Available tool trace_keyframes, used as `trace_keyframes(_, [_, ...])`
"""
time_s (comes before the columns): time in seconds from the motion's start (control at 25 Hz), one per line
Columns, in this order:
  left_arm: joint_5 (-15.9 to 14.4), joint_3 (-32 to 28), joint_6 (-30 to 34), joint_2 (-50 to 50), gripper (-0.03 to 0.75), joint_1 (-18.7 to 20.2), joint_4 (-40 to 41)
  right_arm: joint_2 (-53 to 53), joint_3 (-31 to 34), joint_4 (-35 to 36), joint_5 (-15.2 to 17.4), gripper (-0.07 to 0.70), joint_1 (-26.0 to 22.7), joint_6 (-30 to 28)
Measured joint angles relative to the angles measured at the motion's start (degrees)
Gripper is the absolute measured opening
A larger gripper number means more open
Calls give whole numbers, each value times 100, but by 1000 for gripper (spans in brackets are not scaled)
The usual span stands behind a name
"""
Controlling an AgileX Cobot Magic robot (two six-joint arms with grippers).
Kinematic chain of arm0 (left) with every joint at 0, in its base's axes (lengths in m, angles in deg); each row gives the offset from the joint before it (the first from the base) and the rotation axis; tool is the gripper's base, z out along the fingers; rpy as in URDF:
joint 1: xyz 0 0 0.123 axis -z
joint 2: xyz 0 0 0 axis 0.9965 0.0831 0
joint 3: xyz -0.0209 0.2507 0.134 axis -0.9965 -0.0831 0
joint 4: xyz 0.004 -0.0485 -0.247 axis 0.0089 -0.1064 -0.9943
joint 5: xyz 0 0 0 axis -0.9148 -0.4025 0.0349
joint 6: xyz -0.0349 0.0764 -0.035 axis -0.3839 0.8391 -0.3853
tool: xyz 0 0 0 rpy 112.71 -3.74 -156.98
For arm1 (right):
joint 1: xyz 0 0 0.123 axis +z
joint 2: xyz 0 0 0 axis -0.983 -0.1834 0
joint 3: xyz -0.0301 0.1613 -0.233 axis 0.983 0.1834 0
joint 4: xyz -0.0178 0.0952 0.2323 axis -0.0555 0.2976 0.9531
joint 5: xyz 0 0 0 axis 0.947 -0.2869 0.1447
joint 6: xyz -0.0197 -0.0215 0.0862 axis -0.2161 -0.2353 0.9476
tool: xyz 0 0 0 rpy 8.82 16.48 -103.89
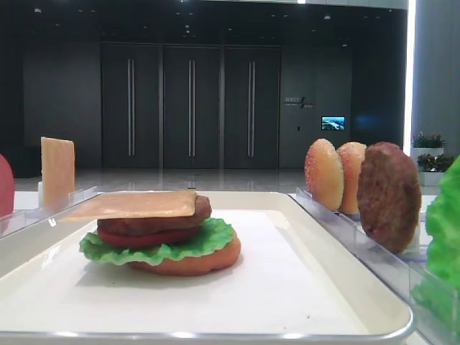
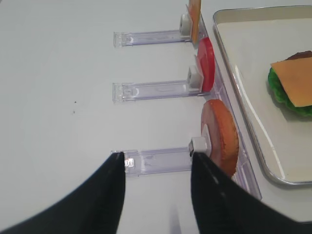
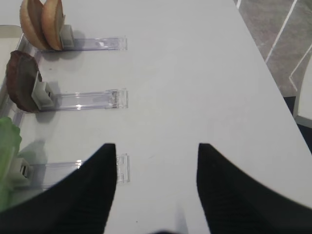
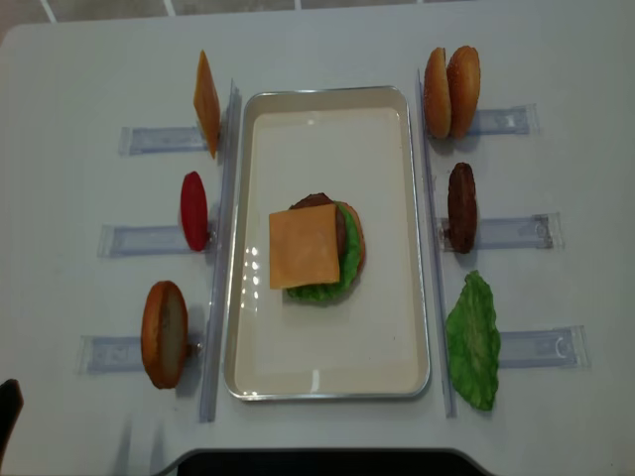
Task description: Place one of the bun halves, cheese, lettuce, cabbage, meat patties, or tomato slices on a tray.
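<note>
On the cream tray (image 4: pixel 327 94) stands a stack: bun half, lettuce, tomato, meat patty, and a square cheese slice (image 4: pixel 304 246) on top. My left gripper (image 2: pixel 157 156) hovers open and empty over the table left of the tray, near the clear rack that holds an upright bun half (image 2: pixel 222 136). Beyond it stand a tomato slice (image 2: pixel 207 63) and a spare cheese slice (image 2: pixel 194 19). To the right of the tray my right gripper (image 3: pixel 156 146) is open and empty above bare table. Two bun halves (image 3: pixel 44 22), a meat patty (image 3: pixel 19 80) and lettuce (image 3: pixel 7 151) stand in racks to its left.
Clear plastic racks (image 4: pixel 159 139) line both long sides of the tray, three to a side. In the right wrist view the table's right edge (image 3: pixel 273 78) drops off to a tiled floor.
</note>
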Motion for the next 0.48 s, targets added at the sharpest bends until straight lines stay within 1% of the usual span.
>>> trace_keyframes(0.48, [0, 0, 0, 0, 339, 0, -8, 0, 0, 0, 0, 358, 0, 0])
